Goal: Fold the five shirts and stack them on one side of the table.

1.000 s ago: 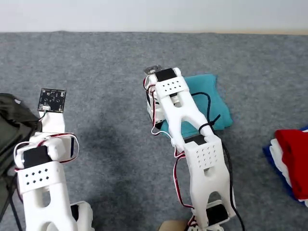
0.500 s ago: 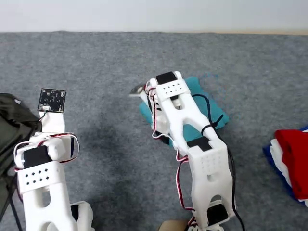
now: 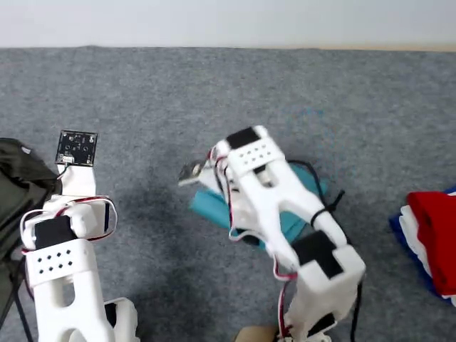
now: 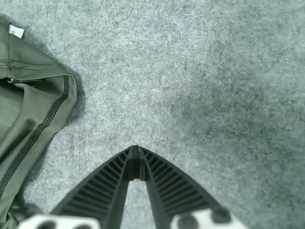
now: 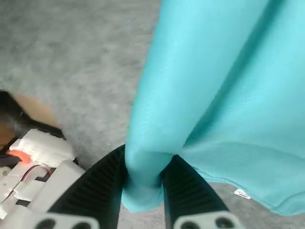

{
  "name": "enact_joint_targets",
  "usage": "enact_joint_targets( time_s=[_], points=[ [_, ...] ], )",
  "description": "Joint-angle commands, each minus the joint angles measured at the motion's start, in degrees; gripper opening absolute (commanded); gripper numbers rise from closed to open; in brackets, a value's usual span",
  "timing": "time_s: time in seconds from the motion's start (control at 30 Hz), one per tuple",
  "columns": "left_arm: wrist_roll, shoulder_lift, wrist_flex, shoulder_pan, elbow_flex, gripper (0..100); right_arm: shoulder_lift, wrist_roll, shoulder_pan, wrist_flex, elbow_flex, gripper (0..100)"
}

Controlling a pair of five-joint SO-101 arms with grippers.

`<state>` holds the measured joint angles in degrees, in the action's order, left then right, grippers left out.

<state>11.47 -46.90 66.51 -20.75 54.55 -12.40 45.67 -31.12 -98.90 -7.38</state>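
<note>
My right gripper (image 5: 143, 187) is shut on a fold of the teal shirt (image 5: 214, 95), which hangs bunched between its fingers (image 5: 102, 183). From above, the right arm (image 3: 260, 167) covers most of the teal shirt (image 3: 212, 207) near the table's middle; teal cloth shows on both sides of the arm. A dark olive shirt (image 3: 13, 178) lies crumpled at the left edge, beside the left arm (image 3: 63, 246). My left gripper (image 4: 138, 162) is shut and holds nothing, just above bare carpet, with the olive shirt (image 4: 24, 109) close beside it.
A stack of folded red, white and blue shirts (image 3: 431, 231) sits at the right edge. Grey carpet (image 3: 142, 92) covers the table, and a pale wall runs along the far side. The right arm's base and cables (image 5: 33, 148) show behind the gripper.
The right arm has drawn back toward the near edge and slightly rightward, pulling the teal shirt with it off its earlier flat spot. The left arm has not moved.
</note>
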Motion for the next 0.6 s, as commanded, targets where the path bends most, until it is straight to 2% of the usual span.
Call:
enact_joint_targets(
  time_s=[0.0, 0.2, 0.4, 0.57],
  points=[
    [0.4, -1.1, -1.1, 0.4, -0.7, 0, 7.2, 1.9, -2.2, 4.4, -7.6, 1.0],
    [0.4, -1.1, -1.0, 0.4, -0.7, 0, 10.1, 3.9, -3.6, 12.4, -18.1, 2.2],
    [0.4, -1.1, -1.0, 0.4, -0.4, 0, 12.3, -1.6, -5.6, 8.5, -16.6, 26.8],
    [0.4, -1.1, -1.0, 0.4, -0.4, 0, 18.9, -4.8, -9.0, 4.3, -14.9, 31.1]
  ],
)
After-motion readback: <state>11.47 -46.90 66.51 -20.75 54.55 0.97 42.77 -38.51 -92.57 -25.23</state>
